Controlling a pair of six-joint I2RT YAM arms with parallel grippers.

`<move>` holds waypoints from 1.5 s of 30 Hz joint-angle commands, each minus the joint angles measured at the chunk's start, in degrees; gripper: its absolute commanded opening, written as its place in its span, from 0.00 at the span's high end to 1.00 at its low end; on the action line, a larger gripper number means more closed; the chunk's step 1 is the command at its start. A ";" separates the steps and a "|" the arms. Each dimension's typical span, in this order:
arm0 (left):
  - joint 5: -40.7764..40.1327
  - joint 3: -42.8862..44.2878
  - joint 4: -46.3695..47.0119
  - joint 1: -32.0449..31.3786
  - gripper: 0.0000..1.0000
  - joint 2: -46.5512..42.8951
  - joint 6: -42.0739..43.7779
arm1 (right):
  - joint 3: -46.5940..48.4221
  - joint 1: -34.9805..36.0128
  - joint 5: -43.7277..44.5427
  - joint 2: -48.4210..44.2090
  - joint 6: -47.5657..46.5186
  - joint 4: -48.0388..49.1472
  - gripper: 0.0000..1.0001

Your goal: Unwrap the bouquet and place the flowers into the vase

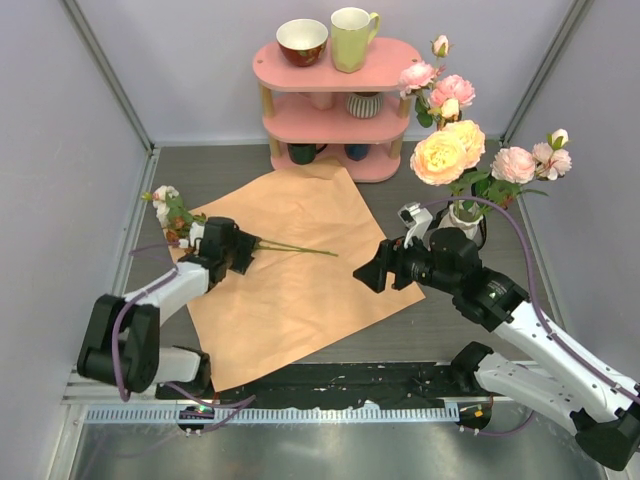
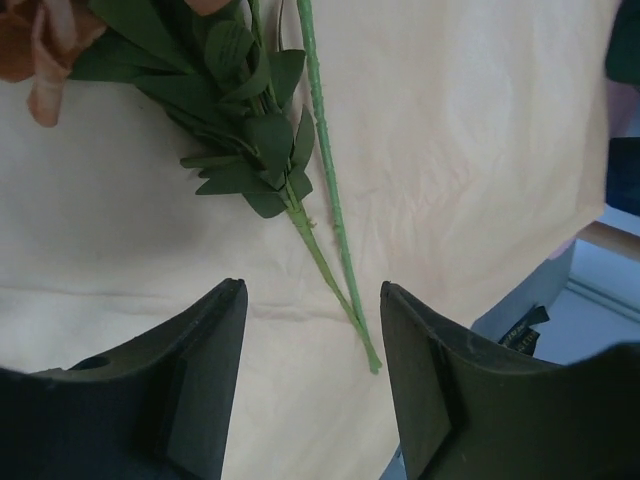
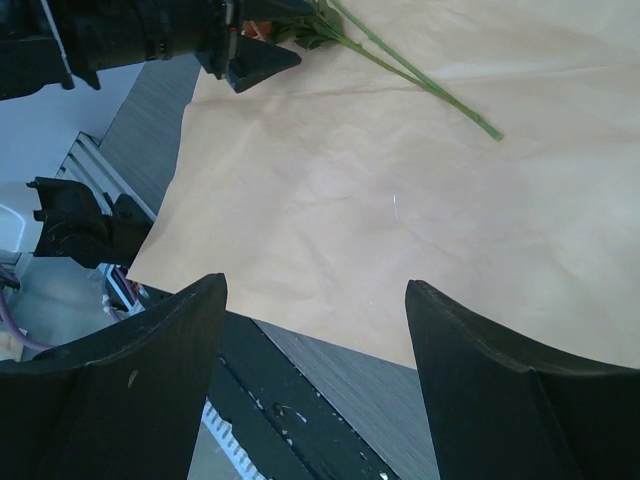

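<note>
Nearest in the left wrist view are the two black fingers [image 2: 200,380] of the left gripper [image 2: 312,290]. They stand apart and nothing is clamped between them. Beyond them, on the tan wrapping paper [image 2: 480,150], two green stems [image 2: 325,180] lie side by side. Their long axis runs from the leaves at the top of the picture down to the cut ends. These ends reach into the gap, close to the finger on the picture's right side.

In the right wrist view the right gripper [image 3: 315,290] also has its fingers wide apart and empty. It is above the edge of the paper, where the grey table [image 3: 350,370] begins. The stems are far ahead, well apart from it.

From above, the two flowers [image 1: 165,200] lie on the left part of the paper, heads to the left and cut ends pointing to the middle of the sheet. The left gripper is over the stems, just beside the leaves, so this arm is clearly the nearer one. The white vase [image 1: 462,218] already holds several roses [image 1: 440,157] and stands at the right, behind the right gripper. I judge that the grasp must close across the stems and then carry them to the right.
</note>
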 commanded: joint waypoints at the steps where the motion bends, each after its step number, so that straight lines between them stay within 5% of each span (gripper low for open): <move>1: 3.73 8.08 1.94 0.35 0.41 7.56 -2.42 | 0.10 0.77 1.42 -0.65 1.31 3.54 0.22; 9: 3.73 16.87 -4.15 0.35 0.45 16.97 -3.56 | -0.61 1.21 2.47 -0.91 1.40 3.80 0.22; 14: 2.76 18.47 -7.41 0.35 0.67 19.09 -5.05 | -0.69 1.30 2.82 -0.56 1.05 3.71 0.22; 25: 1.45 18.03 -6.45 0.17 0.61 23.57 -7.60 | -1.04 1.30 3.18 -0.12 0.96 3.98 0.22; 38: -0.40 18.91 -4.42 0.17 0.66 28.14 -9.27 | -1.40 1.30 3.88 0.67 0.61 3.80 0.23; 45: -5.93 19.08 -6.62 -1.23 0.70 22.79 -4.10 | -1.57 1.30 4.06 1.02 0.43 3.89 0.23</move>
